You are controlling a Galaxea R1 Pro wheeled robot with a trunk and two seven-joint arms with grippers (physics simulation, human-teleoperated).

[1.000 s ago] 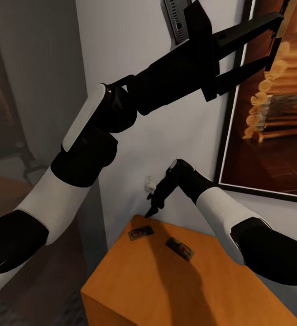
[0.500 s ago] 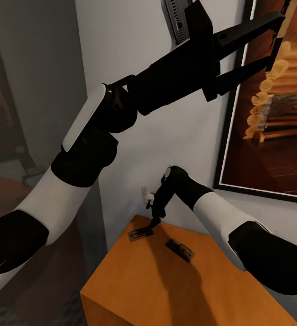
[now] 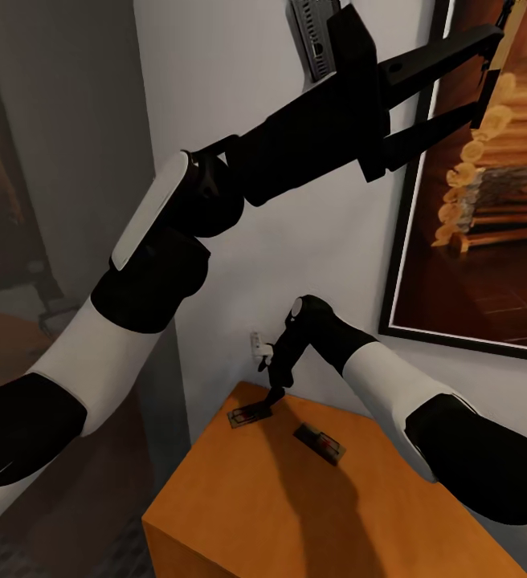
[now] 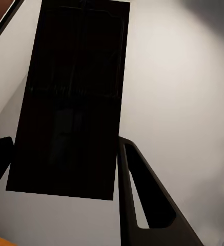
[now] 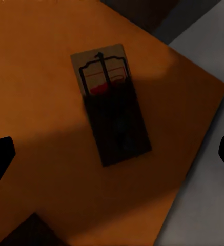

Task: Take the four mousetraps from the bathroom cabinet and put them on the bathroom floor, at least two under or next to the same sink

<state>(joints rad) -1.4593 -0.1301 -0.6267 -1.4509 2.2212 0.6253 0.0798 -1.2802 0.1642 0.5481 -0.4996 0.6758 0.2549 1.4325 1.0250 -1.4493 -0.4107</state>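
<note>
The far-corner mousetrap (image 3: 249, 414) lies flat on the cabinet (image 3: 296, 514) top by the wall, straight under my right gripper (image 3: 275, 393), long axis running between my spread fingers. I count two mousetraps up here, the second one (image 3: 320, 443) just beside it. My left gripper (image 3: 488, 72) holds a mousetrap, way up by the framed picture (image 3: 496, 185), so right's clearly nearer.

Head view looks down over the cabinet (image 3: 296, 506) top; right wrist view hangs close above its far corner mousetrap (image 5: 112, 110); left wrist view faces the wall (image 4: 183, 92).
</note>
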